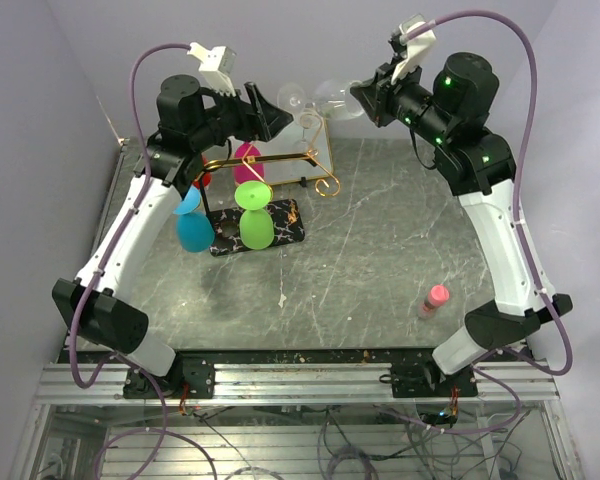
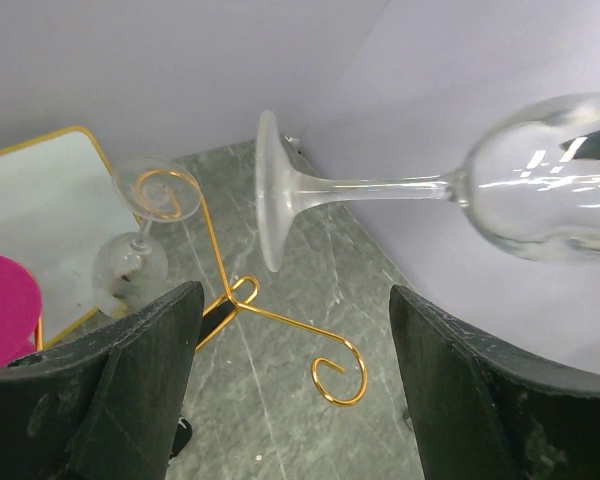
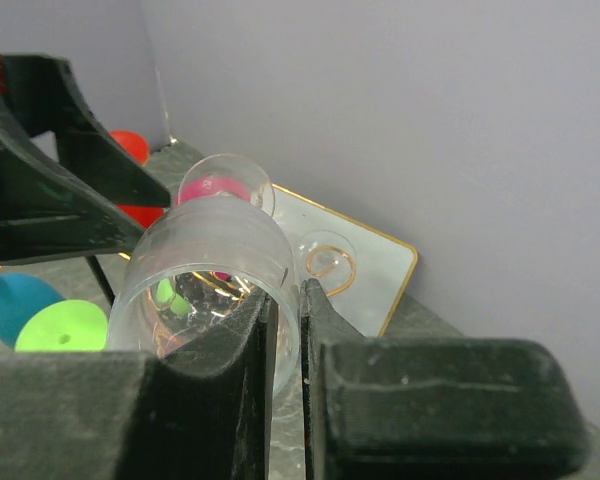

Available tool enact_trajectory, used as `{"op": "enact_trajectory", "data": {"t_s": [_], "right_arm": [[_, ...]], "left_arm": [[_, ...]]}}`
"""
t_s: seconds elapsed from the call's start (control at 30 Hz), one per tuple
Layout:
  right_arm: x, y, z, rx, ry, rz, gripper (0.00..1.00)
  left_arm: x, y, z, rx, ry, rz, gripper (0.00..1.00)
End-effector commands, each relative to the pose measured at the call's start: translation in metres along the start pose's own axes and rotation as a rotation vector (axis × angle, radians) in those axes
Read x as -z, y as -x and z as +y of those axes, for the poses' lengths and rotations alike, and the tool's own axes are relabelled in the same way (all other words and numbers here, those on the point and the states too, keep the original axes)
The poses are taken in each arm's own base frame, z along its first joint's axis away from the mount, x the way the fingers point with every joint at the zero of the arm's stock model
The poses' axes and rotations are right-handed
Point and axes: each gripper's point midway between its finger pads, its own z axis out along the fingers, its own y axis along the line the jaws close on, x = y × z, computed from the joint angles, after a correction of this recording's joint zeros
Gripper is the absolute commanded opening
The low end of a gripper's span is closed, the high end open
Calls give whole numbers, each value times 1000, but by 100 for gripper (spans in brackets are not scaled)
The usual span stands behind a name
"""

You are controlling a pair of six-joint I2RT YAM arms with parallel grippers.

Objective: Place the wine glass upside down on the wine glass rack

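A clear wine glass [image 1: 325, 97] is held on its side above the back of the table, foot [image 2: 270, 190] toward the left arm. My right gripper [image 3: 288, 300] is shut on its rim [image 3: 210, 265], one finger inside the bowl and one outside. My left gripper [image 2: 295, 385] stands open just short of the foot, with nothing between its fingers [image 2: 110, 390]. The gold wine glass rack [image 1: 280, 160] stands below on its black slab [image 1: 285, 235]. A pink glass [image 1: 247, 158], a green glass [image 1: 255, 215] and a blue glass [image 1: 193, 225] hang from it upside down.
A gold-rimmed white tray [image 2: 40, 190] lies at the back by the wall, with another clear glass [image 2: 130, 265] hanging upside down from the rack in front of it. A small pink bottle [image 1: 435, 298] lies at the right of the table. A red glass hangs upside down from the back of the rack.
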Motion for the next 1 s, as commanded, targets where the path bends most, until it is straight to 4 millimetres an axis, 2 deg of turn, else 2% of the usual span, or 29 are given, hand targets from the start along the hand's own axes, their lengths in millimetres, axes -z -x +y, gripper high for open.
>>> {"op": "enact_trajectory", "data": {"t_s": [0.0,0.2,0.53,0.8,0.97], "right_arm": [[22,42,12,-9,46,-124,0],[27,42,20,-20,85,-122,0],[38,34,23,-17,94,-107,0],[40,34,29,-30,129,-108,0],[40,34,26,-32,124,-111,0]], "left_arm": [[-2,4,-14,42,-66,-38,86],[-2,2,-21,62,-125,-51,86],[12,7,-31,50,-213,-66,77],[15,8,-32,48,-231,-67,59],[16,7,-33,47,-243,-61,44]]}}
